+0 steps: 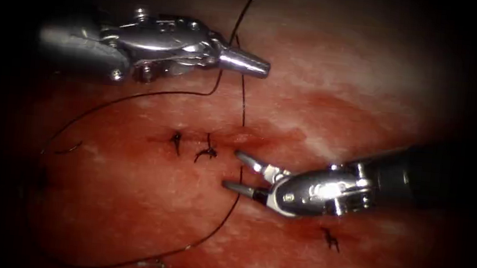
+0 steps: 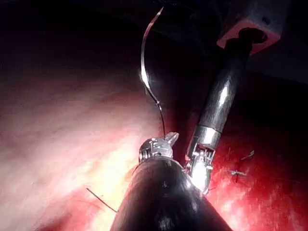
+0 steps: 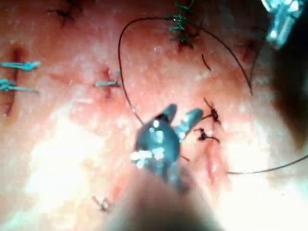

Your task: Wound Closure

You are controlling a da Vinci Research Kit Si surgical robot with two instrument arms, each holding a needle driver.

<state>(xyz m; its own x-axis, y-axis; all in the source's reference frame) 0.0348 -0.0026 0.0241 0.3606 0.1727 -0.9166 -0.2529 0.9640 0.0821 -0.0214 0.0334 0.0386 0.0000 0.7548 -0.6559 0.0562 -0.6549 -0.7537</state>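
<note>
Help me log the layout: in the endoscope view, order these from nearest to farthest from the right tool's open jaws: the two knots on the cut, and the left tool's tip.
Measured from the right tool:
1. The knot nearer the jaws, just to their left on the cut.
2. The second knot, farther left along the cut.
3. The left tool tip, well above, shut on the thread.

The dark thread (image 1: 241, 90) runs down from the shut left tool (image 1: 245, 63) to the tissue's (image 1: 127, 199) cut (image 1: 261, 137), looping wide left past two knotted stitches (image 1: 206, 152).
</note>
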